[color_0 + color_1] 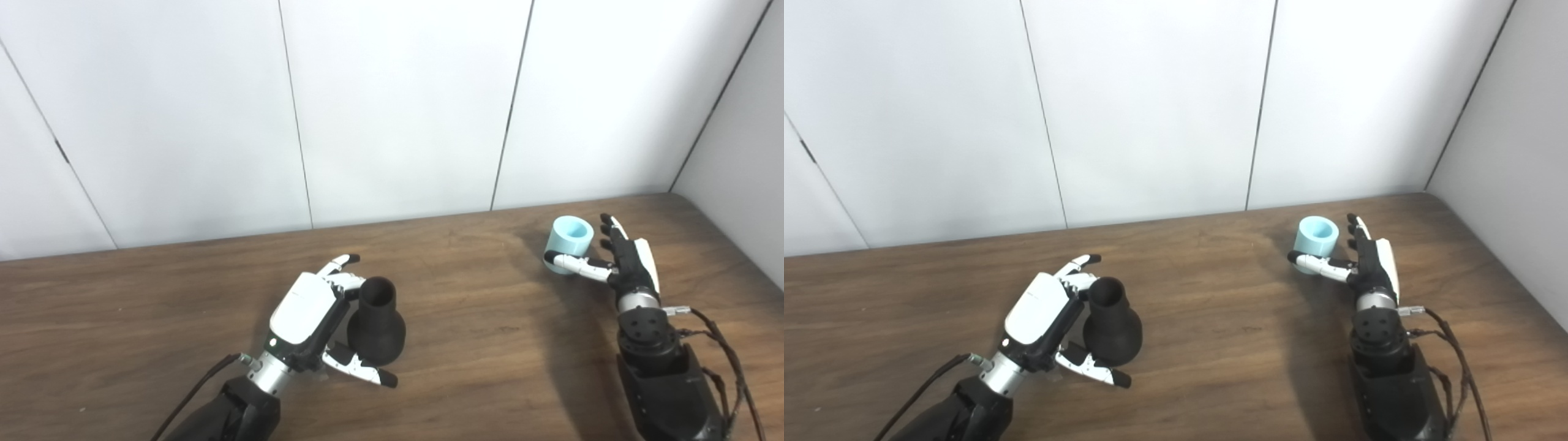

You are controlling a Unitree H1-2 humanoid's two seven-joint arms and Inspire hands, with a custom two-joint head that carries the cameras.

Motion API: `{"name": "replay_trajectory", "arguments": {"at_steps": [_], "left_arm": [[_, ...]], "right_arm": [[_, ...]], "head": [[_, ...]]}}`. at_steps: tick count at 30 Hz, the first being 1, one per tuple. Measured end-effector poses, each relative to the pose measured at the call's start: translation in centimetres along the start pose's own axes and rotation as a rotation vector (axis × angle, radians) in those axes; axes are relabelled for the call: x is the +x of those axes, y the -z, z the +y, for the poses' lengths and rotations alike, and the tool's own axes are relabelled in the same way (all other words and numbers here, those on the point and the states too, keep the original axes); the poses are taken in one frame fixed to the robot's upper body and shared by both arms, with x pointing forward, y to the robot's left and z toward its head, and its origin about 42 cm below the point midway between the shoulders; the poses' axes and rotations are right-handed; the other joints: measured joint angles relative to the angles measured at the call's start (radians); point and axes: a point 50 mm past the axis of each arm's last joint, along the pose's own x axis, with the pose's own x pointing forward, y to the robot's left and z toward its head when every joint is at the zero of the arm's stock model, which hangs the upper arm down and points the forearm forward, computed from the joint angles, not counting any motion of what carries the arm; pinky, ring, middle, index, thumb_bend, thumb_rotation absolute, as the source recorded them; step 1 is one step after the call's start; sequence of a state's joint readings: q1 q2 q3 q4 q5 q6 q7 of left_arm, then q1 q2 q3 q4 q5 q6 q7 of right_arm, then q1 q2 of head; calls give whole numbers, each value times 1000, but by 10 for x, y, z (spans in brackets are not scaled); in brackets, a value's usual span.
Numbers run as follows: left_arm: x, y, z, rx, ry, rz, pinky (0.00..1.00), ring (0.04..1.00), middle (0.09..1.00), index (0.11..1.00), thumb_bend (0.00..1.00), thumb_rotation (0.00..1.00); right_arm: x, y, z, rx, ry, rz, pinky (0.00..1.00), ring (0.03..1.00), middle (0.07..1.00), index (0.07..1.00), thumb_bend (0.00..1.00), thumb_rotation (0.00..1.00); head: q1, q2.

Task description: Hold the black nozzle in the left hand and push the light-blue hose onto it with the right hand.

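The black nozzle stands upright, mouth up, lower centre of frame, cupped but not clamped by the spread left hand; the light-blue hose is seen far right on the desk, loosely bracketed by the unclosed right hand

nozzle: black, flared base, standing upright, opening facing up, sitting at table's near left | hose: short light-blue tube, standing upright, far right

Two head cameras side by side, angled down – same table, slightly offset
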State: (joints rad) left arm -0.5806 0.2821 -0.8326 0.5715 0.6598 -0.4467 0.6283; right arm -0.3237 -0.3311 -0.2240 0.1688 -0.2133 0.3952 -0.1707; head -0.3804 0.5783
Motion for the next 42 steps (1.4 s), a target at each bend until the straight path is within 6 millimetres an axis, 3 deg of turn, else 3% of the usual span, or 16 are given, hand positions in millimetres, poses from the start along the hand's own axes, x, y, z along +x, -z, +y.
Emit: {"name": "replay_trajectory", "arguments": {"at_steps": [1, 2, 7, 11, 25, 34, 42], "left_arm": [[0, 0, 0, 0, 0, -1, 868, 537, 482, 433, 499, 0], [-1, 0, 1, 0, -1, -3, 869, 537, 482, 434, 499, 0], [-3, -1, 2, -1, 0, -7, 871, 536, 484, 432, 499, 0], [-4, -1, 3, 0, 3, -7, 870, 536, 481, 434, 500, 0], [-5, -1, 3, 0, 5, -6, 861, 535, 478, 435, 500, 0], [-5, -1, 4, 0, 4, -7, 867, 532, 473, 443, 501, 0], [-8, -1, 5, 0, 4, -7, 870, 534, 472, 443, 500, 0]], "right_arm": [[1, 1, -1, -3, -3, -6, 696, 815, 840, 942, 954, 249], [2, 2, -1, -4, -5, -12, 683, 816, 845, 941, 964, 246], [3, 4, 2, -15, -9, -39, 728, 858, 884, 930, 985, 266], [3, 5, 5, -23, -7, -55, 692, 816, 846, 919, 981, 276], [5, 9, 8, -21, -2, -78, 737, 821, 847, 848, 952, 309], [6, 9, 9, -18, -7, -84, 764, 836, 854, 848, 893, 232], [12, 7, 13, -12, -10, -91, 754, 829, 848, 852, 941, 272]], "head": [[0, 0], [2, 2], [3, 9], [3, 12], [8, 17], [17, 22], [18, 25]]}}
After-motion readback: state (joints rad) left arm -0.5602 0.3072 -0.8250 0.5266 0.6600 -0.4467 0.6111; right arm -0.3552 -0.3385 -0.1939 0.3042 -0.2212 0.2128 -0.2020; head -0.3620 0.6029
